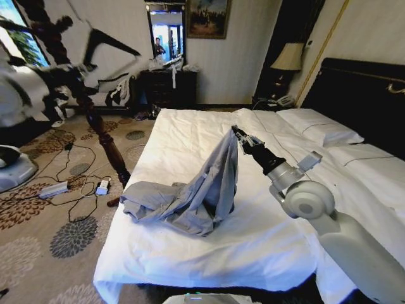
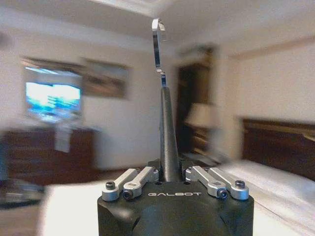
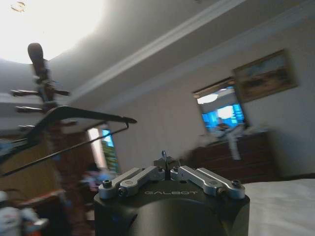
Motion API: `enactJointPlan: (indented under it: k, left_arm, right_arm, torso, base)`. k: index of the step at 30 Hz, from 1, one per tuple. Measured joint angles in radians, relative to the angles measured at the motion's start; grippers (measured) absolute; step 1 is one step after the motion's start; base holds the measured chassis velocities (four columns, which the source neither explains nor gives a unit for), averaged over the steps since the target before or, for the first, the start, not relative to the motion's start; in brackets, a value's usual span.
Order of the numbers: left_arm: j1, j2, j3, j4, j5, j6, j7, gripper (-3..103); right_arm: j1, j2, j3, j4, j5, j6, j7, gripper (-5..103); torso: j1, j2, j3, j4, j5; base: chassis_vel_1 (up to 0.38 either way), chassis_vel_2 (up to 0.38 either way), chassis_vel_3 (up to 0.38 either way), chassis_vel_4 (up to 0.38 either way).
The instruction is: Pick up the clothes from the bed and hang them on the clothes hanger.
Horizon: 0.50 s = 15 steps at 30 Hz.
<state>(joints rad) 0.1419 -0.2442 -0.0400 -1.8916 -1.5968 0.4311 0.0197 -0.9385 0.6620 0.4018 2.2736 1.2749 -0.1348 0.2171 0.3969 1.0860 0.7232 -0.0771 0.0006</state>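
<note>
The right gripper (image 1: pixel 235 131), above the bed (image 1: pixel 266 240), pinches the shirt (image 1: pixel 196 190), which hangs from it; the left gripper (image 2: pixel 170 169) clamps the hanger (image 2: pixel 158 49).

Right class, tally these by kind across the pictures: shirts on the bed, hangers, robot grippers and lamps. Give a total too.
Shirts: 1, the grey-blue shirt
Hangers: 1, the hanger
Grippers: 2, the left gripper and the right gripper
Lamps: 1, the lamp
Total: 5
</note>
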Motion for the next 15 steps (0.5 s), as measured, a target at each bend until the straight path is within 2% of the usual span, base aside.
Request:
enactJointPlan:
  k: [1,2,4,6,8,9,11,15]
  left_arm:
    - [0.03,0.006,-0.01,-0.039,-0.009,-0.005,0.018,18]
    - [0.07,0.006,-0.018,-0.099,-0.022,-0.015,0.046,18]
    - [0.123,0.014,-0.03,-0.17,-0.037,-0.036,0.079,18]
    - [0.145,0.02,-0.034,-0.194,-0.042,-0.045,0.09,18]
    - [0.206,0.033,-0.041,-0.261,-0.043,-0.066,0.114,18]
    - [0.235,0.033,-0.042,-0.293,-0.042,-0.07,0.125,18]
    - [0.247,0.032,-0.042,-0.306,-0.041,-0.071,0.129,18]
    - [0.355,0.003,-0.049,-0.412,-0.043,-0.064,0.163,18]
  right_arm:
    - [-0.022,-0.017,0.028,0.011,0.006,-0.01,0.02,0]
    - [-0.074,-0.055,0.098,0.035,0.019,-0.035,0.071,0]
    - [-0.119,-0.103,0.17,0.056,0.033,-0.074,0.153,0]
    - [-0.126,-0.115,0.185,0.059,0.039,-0.085,0.177,0]
    - [-0.154,-0.16,0.243,0.07,0.071,-0.122,0.263,0]
    - [-0.16,-0.174,0.263,0.073,0.084,-0.132,0.291,0]
    - [-0.163,-0.182,0.271,0.075,0.09,-0.137,0.306,0]
    - [-0.195,-0.214,0.323,0.076,0.1,-0.149,0.368,0]
  torso:
    - [0.0,0.0,0.0,-0.0003,0.0]
    - [0.0,0.0,0.0,-0.0017,-0.0001]
    - [0.0,0.0,0.0,-0.0024,-0.0005]
    - [0.0,0.0,0.0,-0.0023,-0.0003]
    - [0.0,0.0,0.0,-0.0002,0.0001]
    - [0.0,0.0,0.0,-0.0002,-0.0005]
    - [0.0,0.0,0.0,-0.0003,-0.0008]
    - [0.0,0.0,0.0,-0.001,-0.0001]
  base:
    - [0.0,0.0,0.0,0.0]
    - [0.0,0.0,0.0,0.0]
    - [0.0,0.0,0.0,0.0]
    - [0.0,0.0,0.0,0.0]
    - [0.0,0.0,0.0,0.0]
    - [0.0,0.0,0.0,0.0]
    - [0.0,0.0,0.0,0.0]
    - [0.0,0.0,0.0,0.0]
